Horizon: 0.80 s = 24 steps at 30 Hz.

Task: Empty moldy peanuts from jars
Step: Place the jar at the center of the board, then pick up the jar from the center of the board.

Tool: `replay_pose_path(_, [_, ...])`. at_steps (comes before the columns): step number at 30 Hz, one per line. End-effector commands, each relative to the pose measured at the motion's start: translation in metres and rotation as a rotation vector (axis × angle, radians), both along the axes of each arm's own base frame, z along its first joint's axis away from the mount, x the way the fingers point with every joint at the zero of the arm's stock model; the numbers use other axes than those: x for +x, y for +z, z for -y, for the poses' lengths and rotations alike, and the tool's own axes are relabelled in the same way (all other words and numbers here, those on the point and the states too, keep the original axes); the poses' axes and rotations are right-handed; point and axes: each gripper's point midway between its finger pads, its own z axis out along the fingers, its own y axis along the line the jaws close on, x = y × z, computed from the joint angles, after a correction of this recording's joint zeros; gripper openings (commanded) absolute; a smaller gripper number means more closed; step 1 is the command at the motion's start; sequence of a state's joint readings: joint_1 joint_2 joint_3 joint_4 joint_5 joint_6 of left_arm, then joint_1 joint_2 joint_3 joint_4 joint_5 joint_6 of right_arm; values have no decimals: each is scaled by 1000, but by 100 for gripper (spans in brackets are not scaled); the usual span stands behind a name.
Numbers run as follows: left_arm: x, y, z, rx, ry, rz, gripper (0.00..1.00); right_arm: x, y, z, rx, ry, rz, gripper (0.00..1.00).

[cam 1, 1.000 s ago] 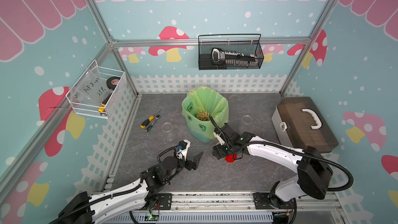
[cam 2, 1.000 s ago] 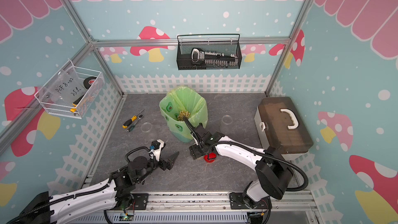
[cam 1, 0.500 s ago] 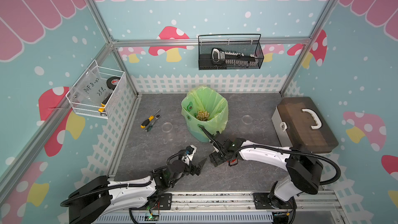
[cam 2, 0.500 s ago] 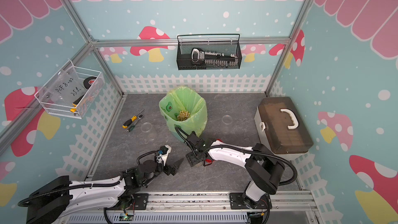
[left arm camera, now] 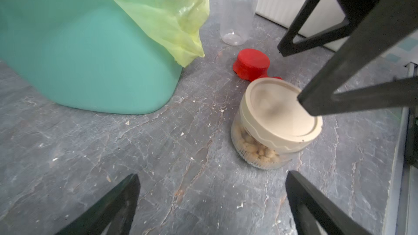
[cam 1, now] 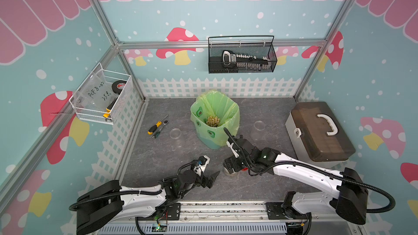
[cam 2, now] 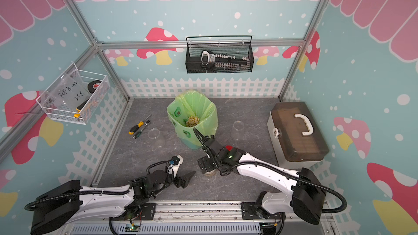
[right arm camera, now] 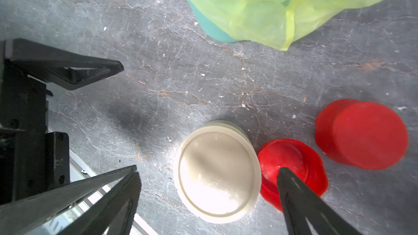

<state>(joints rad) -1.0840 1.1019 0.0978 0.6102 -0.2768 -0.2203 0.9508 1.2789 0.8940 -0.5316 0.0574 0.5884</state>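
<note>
Beige-lidded jar of peanuts sits ungripped below spread right jaws; parted left jaws face it.

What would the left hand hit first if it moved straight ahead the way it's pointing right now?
Probably the squat jar with the beige lid, standing just ahead of the open left hand, slightly off its centre line. Depth is hard to judge.
</note>
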Motion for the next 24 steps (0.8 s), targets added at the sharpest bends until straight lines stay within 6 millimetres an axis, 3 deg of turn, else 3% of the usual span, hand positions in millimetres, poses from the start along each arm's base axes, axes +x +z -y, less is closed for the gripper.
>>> replay_pose_path(1, [-3,4,11,-34,-11,8,99,-2,-11,12,-89,-23,-28,93])
replay_pose_path(10, [-9,-11,36,-36,-61,13,99,1,-21,4,-131,-9,-56,92])
replay_pose_path(16, [-10,-17,42,-43,-74,13,99,2,-24,-4,-111,-6,-73,90])
replay_pose_path(24, [-12,-11,53,-56,-107,18,99,0,-31,-7,-133,1,-83,90])
